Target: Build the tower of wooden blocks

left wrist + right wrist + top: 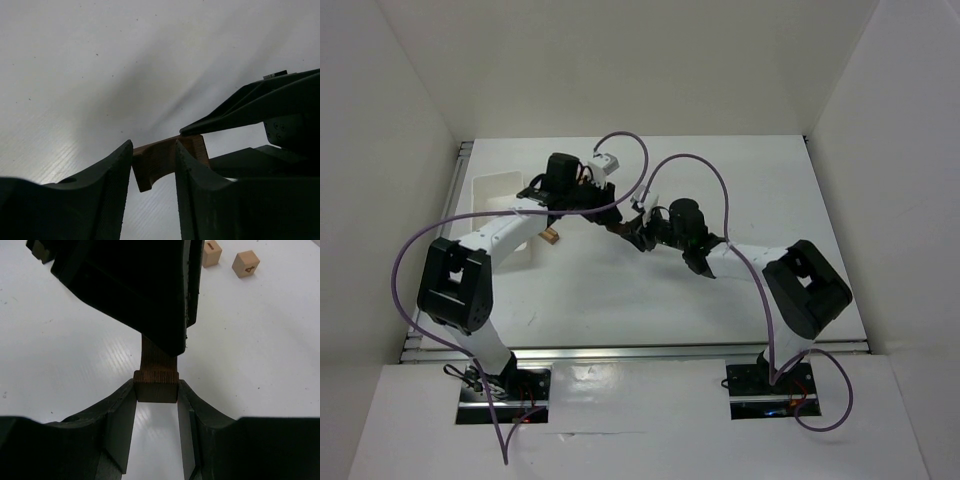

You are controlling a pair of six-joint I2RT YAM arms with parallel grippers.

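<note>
The dark brown arch piece [155, 385] hangs above the table, and my right gripper [156, 386] is shut on one end of it. Its other end [159, 159] sits at the tips of my left gripper [153, 145]. That end touches the left finger, and the right finger overlaps it. I cannot make out whether the left jaws clamp it. In the top view both grippers [617, 222] [642, 238] meet over the table's middle. Two light tan cubes [211, 252] [245, 263] lie on the table beyond. Another small block [551, 237] rests by the tray.
A white rectangular tray [495, 190] stands at the back left, under the left arm. White walls close in the table on three sides. Purple cables loop above both arms.
</note>
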